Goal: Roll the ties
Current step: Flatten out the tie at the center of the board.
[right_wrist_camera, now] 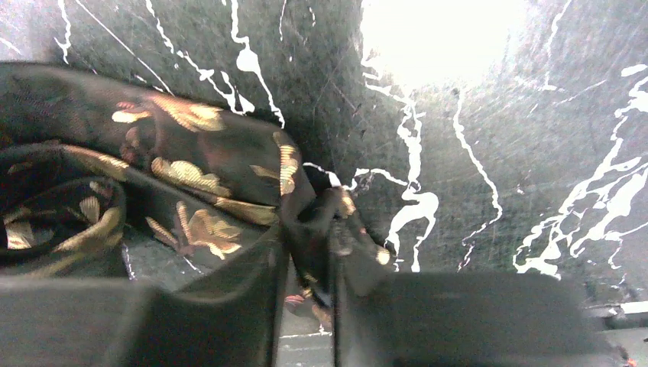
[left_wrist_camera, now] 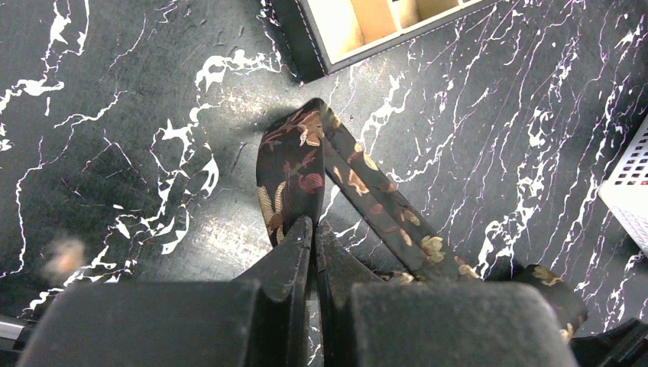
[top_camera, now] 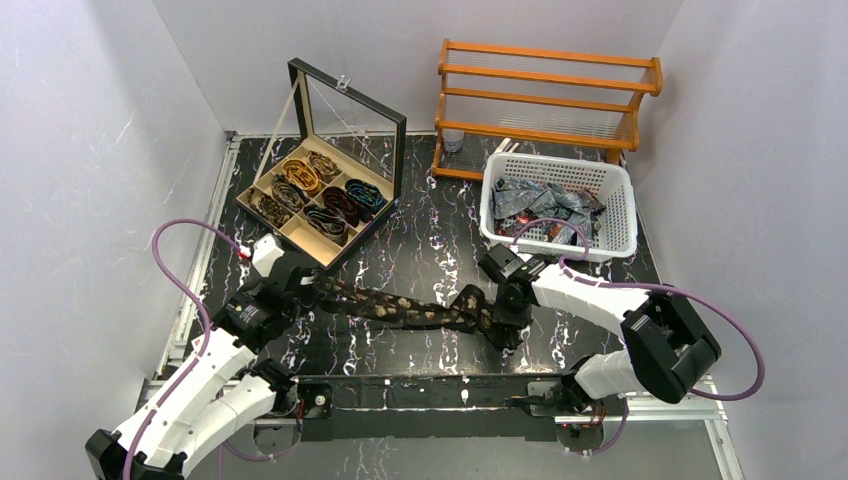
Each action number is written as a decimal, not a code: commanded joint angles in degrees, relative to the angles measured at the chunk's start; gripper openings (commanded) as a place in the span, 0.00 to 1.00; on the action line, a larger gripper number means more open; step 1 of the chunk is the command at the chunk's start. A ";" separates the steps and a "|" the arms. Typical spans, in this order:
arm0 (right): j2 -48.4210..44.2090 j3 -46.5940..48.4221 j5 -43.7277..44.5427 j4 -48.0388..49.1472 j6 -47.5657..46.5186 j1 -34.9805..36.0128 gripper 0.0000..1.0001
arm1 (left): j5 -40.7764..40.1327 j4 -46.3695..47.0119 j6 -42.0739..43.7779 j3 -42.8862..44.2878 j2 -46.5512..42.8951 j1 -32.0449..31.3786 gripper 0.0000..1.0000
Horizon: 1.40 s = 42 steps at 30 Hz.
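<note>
A dark tie with gold floral spots [top_camera: 400, 308] lies stretched across the black marble table between my two grippers. My left gripper [top_camera: 312, 290] is shut on its left end; in the left wrist view the tie [left_wrist_camera: 294, 172] folds back on itself just beyond the closed gripper [left_wrist_camera: 313, 229]. My right gripper [top_camera: 497, 328] is shut on the bunched right end; in the right wrist view the fabric [right_wrist_camera: 191, 176] is pinched in the gripper [right_wrist_camera: 309, 252]. Several rolled ties [top_camera: 320, 190] sit in the compartments of an open box.
The open box [top_camera: 345, 135] with a raised glass lid stands at the back left, its corner showing in the left wrist view [left_wrist_camera: 321, 46]. A white basket [top_camera: 620, 215] with more ties is at the right. A wooden rack [top_camera: 545, 95] stands behind it.
</note>
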 commanded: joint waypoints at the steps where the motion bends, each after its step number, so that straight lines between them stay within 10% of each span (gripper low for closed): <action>1: 3.34 -3.51 9.14 3.72 6.43 -0.26 0.21 | -2.10 -0.62 0.80 -0.26 0.46 -0.25 0.00; 10: -8.46 -0.78 4.85 1.64 1.98 -8.25 0.01 | -4.38 -3.11 0.60 1.87 -0.04 -0.25 0.00; 22: -10.46 16.14 -14.04 -15.96 -20.79 -22.49 0.01 | -7.27 -12.94 -3.80 6.52 -2.29 -0.18 0.00; 26: -8.99 14.97 -1.07 -18.84 -22.17 -24.73 0.14 | -5.55 -11.85 -4.21 4.36 -2.01 -0.16 0.00; 30: -7.90 12.67 -5.15 -12.48 -22.16 -25.62 0.57 | -2.40 -7.83 -1.57 2.32 1.17 -0.21 0.38; 35: -8.69 17.39 -4.27 -9.27 -23.43 -25.47 0.69 | -1.41 -6.12 0.48 1.44 7.05 -0.16 0.68; 42: -14.59 8.10 -31.79 13.40 -26.68 -18.41 0.70 | -0.22 -2.38 1.02 -0.31 6.53 -0.16 0.84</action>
